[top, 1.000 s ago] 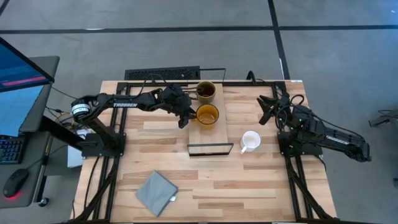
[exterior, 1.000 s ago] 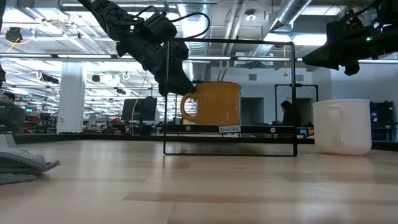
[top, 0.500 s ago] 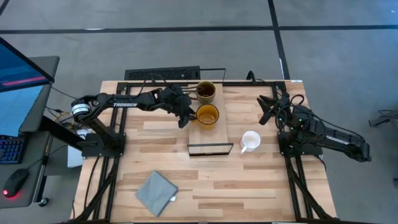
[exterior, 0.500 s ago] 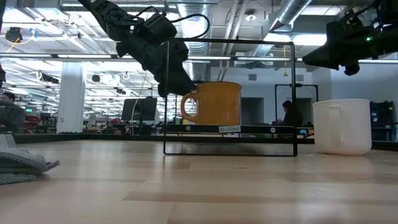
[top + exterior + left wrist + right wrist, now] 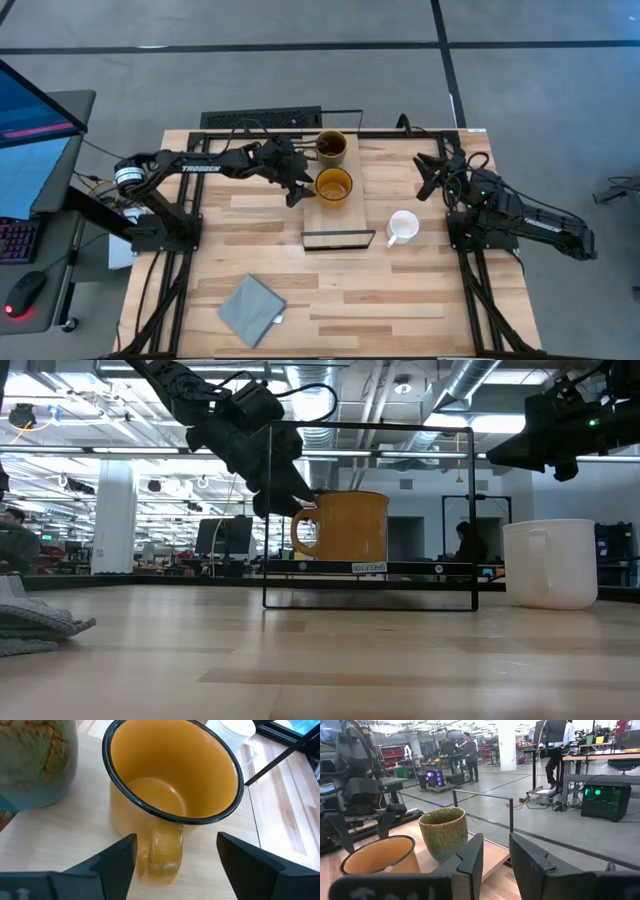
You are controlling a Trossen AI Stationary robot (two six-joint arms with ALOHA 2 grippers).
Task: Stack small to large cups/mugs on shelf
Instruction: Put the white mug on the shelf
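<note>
The left gripper (image 5: 175,865) stands with its fingers spread wide on either side of the yellow mug's (image 5: 172,795) handle, gripping nothing; the mug lies straight ahead of it, handle pointing back at the gripper. In the high view the left gripper (image 5: 297,186) sits just beside that mug (image 5: 333,185), which stands upright on the shelf (image 5: 340,215), with the green mug (image 5: 332,147) next along the plank toward the table's far edge. The white mug (image 5: 402,226) rests on the table off the shelf, near the right gripper (image 5: 432,178), which hovers with fingers partly apart and empty (so the right arm is the nearer one for it). The yellow mug is wide, glossy orange-yellow with a dark rim, empty inside.
</note>
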